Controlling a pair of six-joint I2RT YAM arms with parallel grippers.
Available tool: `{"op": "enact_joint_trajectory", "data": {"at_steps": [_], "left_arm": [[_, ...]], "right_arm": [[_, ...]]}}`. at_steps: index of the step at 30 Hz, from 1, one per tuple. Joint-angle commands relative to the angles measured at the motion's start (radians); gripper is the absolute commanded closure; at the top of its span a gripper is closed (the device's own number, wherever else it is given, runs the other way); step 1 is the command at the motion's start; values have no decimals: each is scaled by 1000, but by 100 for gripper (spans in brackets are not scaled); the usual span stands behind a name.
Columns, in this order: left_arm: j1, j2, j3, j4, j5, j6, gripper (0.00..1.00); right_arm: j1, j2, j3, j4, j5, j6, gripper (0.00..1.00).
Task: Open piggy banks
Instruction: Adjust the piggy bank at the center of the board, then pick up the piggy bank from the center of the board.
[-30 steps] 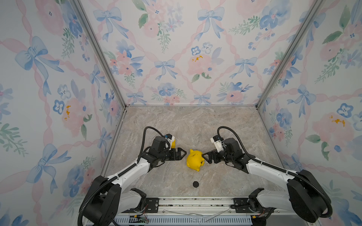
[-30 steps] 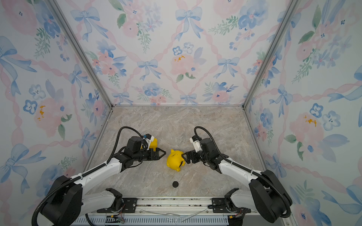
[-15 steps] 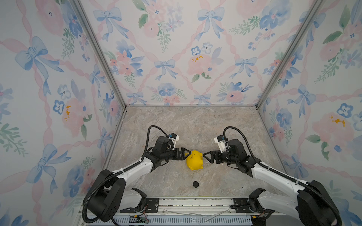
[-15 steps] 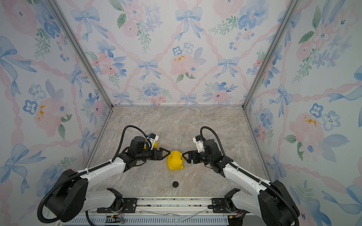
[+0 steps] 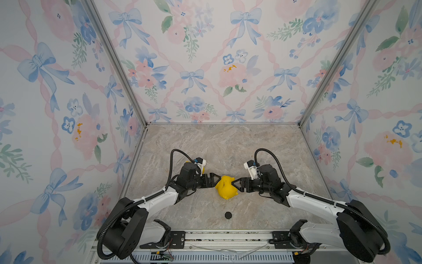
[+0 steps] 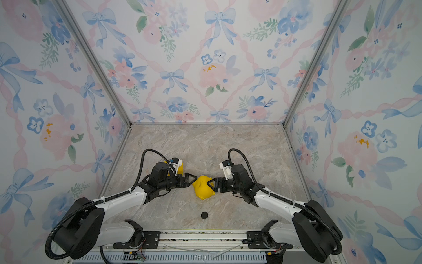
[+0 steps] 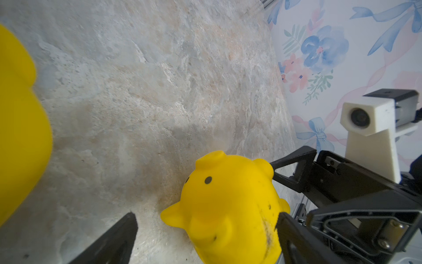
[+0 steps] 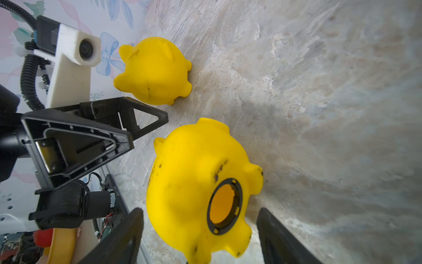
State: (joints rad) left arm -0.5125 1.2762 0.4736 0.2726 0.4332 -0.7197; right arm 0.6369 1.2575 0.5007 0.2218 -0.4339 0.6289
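One yellow piggy bank (image 5: pixel 226 187) (image 6: pixel 203 188) lies tipped on the marble floor between my two grippers. Its round belly hole (image 8: pixel 222 203) is open and faces the right wrist camera. My left gripper (image 5: pixel 215 179) (image 7: pixel 205 217) is open, with the pig's head (image 7: pixel 228 205) between its fingers; one fingertip (image 7: pixel 283 219) sits against the pig's side. My right gripper (image 5: pixel 235 182) (image 8: pixel 198 217) is open around the pig's belly end, with a gap on each side. The second piggy bank (image 6: pixel 179 168) (image 8: pixel 153 70) stands behind the left wrist, mostly hidden in both top views.
A small black round plug (image 5: pixel 228 214) (image 6: pixel 204 215) lies on the floor near the front rail (image 5: pixel 228 235). Flowered walls close in the floor on three sides. The second pig fills one edge of the left wrist view (image 7: pixel 18 125).
My left gripper has barely moved; its fingers flank the lying pig. The right gripper drew back a little, came in again, and its jaws narrowed slightly. The pig shifted a little.
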Motion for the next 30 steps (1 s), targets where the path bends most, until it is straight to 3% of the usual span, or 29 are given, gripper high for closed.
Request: {"op": "enact_joint_trajectory", "data": {"at_steps": [1, 10, 17, 30], "left_arm": [[-8, -14, -15, 36, 3, -10, 2], [-23, -24, -30, 40, -2, -20, 2], [-25, -14, -30, 42, -7, -16, 2], [-23, -25, -39, 42, -20, -12, 2]], "right_arm": [[6, 27, 4, 26, -38, 3, 21], [9, 77, -16, 135, -68, 27, 24], [24, 74, 9, 122, -65, 12, 12], [45, 147, 45, 96, -31, 3, 8]]}}
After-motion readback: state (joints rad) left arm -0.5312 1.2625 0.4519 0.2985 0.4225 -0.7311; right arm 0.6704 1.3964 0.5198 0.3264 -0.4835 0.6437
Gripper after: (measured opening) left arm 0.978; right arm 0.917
